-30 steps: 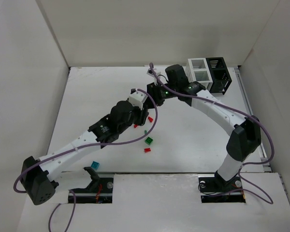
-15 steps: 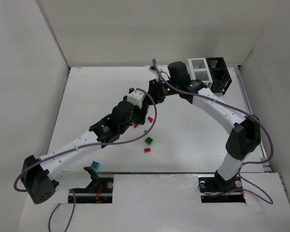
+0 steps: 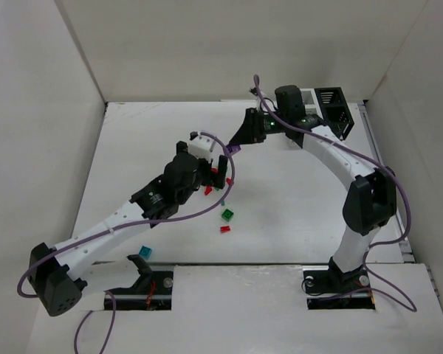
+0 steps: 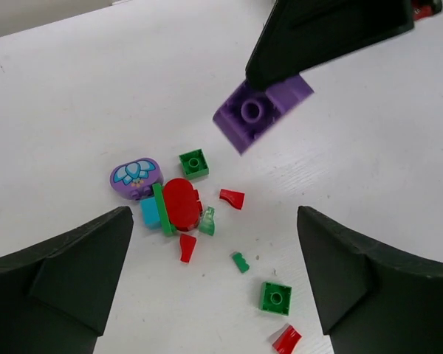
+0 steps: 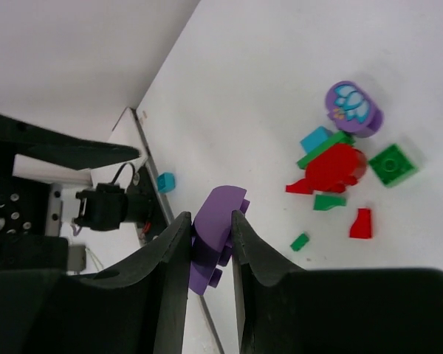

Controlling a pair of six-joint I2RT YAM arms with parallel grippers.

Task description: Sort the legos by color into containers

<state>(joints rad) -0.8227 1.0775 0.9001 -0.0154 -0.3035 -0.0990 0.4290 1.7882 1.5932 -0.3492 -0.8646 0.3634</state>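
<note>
Right wrist view: right tool [image 5: 210, 217] pinches a small purple plastic brick [image 5: 213, 240] by its flat sides — probably light, rigid, slick, so hold there. Left tool [image 4: 214, 221] gapes wide, empty.

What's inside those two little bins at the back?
No brick shows in the black bin, though it is dark; the right arm covers most of the white bin.
</note>
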